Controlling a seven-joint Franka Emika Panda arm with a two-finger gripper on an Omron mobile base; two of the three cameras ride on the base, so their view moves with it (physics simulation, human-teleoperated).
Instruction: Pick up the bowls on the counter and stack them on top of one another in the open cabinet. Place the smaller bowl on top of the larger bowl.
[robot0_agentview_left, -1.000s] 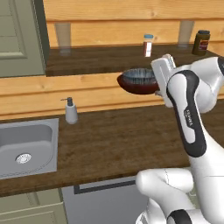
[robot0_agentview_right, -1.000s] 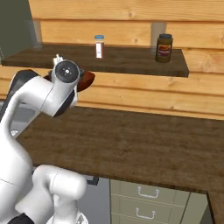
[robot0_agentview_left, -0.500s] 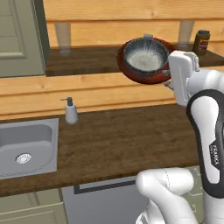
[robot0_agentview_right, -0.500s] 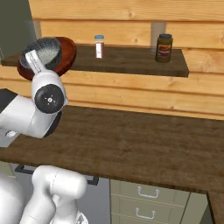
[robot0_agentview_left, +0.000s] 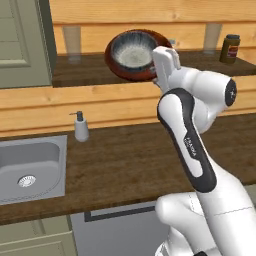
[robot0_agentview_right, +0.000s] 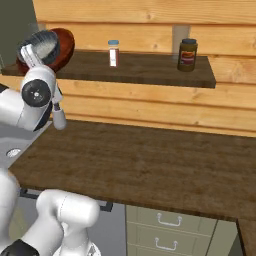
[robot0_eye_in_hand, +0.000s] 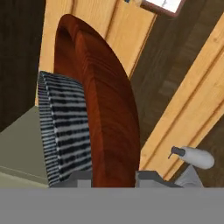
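Grey-blue bowl (robot0_agentview_left: 131, 50) nested in red-brown bowl (robot0_agentview_left: 121, 70), both tipped on edge, above shelf (robot0_agentview_left: 85, 70)

Grey bowl (robot0_agentview_right: 40, 46) nested in red bowl (robot0_agentview_right: 61, 46) — apparently tilted.

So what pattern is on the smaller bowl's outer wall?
Dark and pale grey-blue ridged stripes on the smaller bowl, clearest in the hand view.

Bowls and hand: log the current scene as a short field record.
larger bowl: dark red-brown, tipped on edge, opening facing out over the cabinet shelf
smaller bowl: grey-blue, nested inside the larger bowl
hand: shut on the larger bowl's rim
open cabinet: holds a spice shaker and a dark jar
counter: soap dispenser beside the sink
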